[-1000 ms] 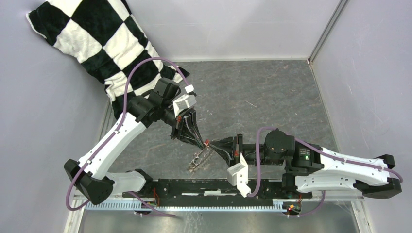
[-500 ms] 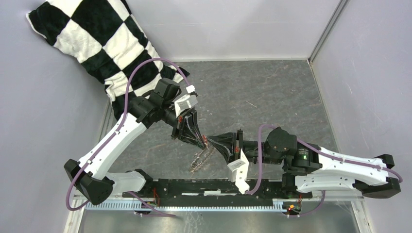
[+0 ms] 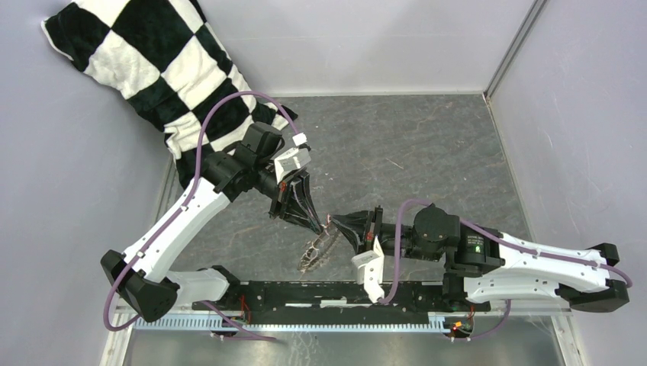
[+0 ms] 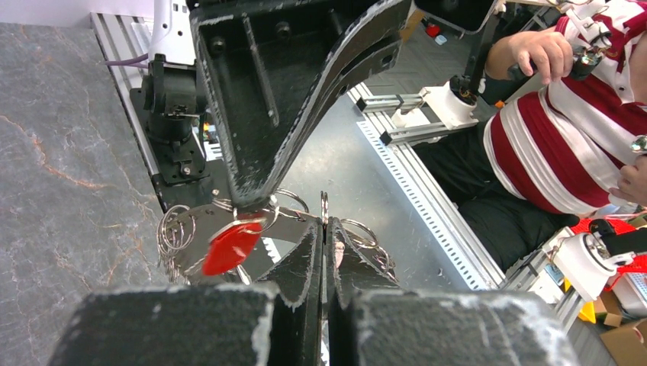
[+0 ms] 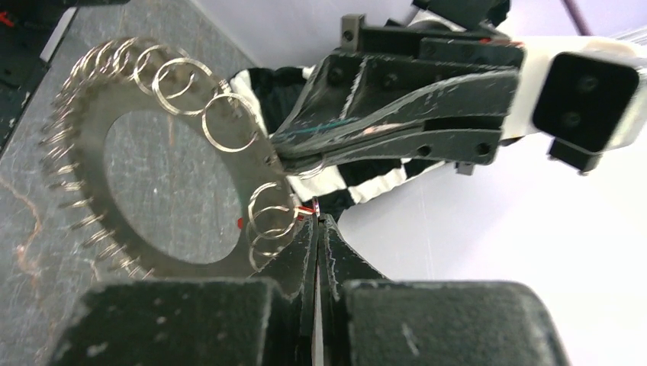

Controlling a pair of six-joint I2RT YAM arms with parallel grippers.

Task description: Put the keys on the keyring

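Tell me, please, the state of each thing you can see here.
Toothed grey metal keyring disc: held tilted by its rim.
Red-headed silvery key: pinched beside the keyring's rings.
Left end effector: shut on keyring.
Right end effector: shut on key.
Black-and-white checked cloth: slumped against the far-left wall.

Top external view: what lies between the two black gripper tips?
The small red-headed key, in the shut right gripper, beside the toothed metal keyring that the left gripper holds; the left wrist view confirms.

White arm shells (image 3: 175, 225), black joints (image 3: 436, 229), looping purple cables (image 3: 244, 93), scuffed black pincer fingers (image 5: 427, 91)
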